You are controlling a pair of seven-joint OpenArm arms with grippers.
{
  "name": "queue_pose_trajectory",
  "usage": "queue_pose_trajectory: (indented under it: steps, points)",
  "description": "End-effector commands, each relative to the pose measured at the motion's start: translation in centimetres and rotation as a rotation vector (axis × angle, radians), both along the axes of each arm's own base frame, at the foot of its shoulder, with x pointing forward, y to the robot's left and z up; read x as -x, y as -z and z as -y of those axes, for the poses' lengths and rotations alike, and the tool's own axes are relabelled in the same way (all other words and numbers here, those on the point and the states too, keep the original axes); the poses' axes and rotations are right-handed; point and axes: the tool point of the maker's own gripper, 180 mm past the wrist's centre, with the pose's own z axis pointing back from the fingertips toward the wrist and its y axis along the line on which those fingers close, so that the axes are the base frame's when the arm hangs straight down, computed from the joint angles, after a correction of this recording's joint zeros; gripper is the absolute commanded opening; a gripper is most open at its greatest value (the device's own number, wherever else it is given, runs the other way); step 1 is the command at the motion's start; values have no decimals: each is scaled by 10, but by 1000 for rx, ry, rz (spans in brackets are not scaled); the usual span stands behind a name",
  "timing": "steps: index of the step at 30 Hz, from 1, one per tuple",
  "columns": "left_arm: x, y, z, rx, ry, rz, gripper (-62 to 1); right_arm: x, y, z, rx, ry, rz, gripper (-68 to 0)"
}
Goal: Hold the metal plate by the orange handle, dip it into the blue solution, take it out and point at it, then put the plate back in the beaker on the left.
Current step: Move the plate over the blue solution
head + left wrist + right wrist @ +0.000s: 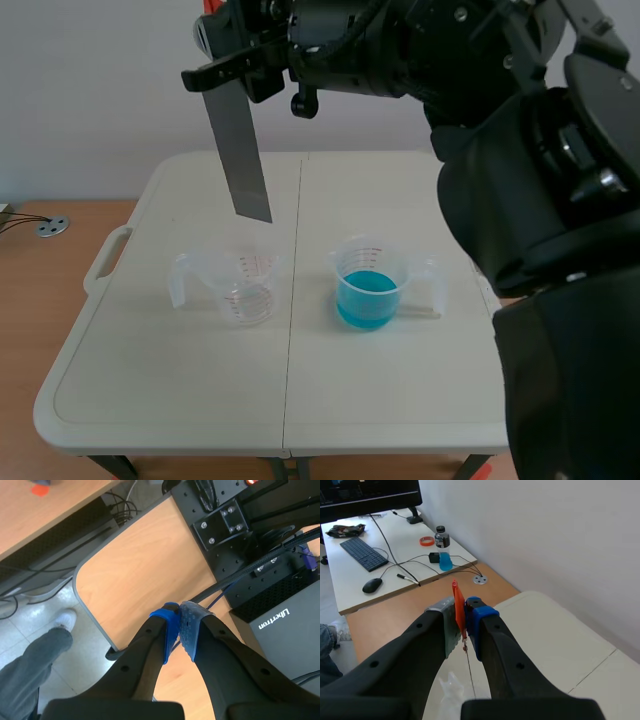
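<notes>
A grey metal plate [240, 150] hangs upright in the air, its lower end just above the empty clear beaker [240, 288] on the left. My right gripper [235, 72] reaches across from the right and is shut on the plate's orange handle [458, 611], which shows between its pads in the right wrist view. The plate's thin edge [468, 670] drops away under that gripper [462, 614]. A second beaker with blue solution [368, 290] stands to the right of the empty one. My left gripper [179, 625] is shut on nothing, off the table above a wooden desk and floor.
Both beakers stand mid-way on a white folding table [150, 380]. A wooden desk with a metal disc [52, 227] lies to its left. Further off are a keyboard [364, 552], a mouse [372, 585] and a bottle [441, 547]. A person's leg [30, 665] shows under my left gripper.
</notes>
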Motion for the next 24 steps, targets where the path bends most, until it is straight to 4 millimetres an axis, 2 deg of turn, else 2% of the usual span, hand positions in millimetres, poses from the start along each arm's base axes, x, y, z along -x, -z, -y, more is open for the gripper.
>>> queue_pose_trajectory:
  steps: [1, 8, 13, 24]
  points:
    - [-7, -7, 11, 29, 10, 25, -588, 0, -15, 3, -24, 0, 29, -660]
    - [-38, -29, 24, 54, 31, 126, -588, -4, -21, 23, -26, 46, 8, -660]
    - [-75, -50, 28, 47, 48, 238, -588, -5, -28, 41, -40, 87, 9, -660]
    - [-151, -80, 31, 41, 60, 468, -588, 8, -32, 71, -29, 117, 39, -660]
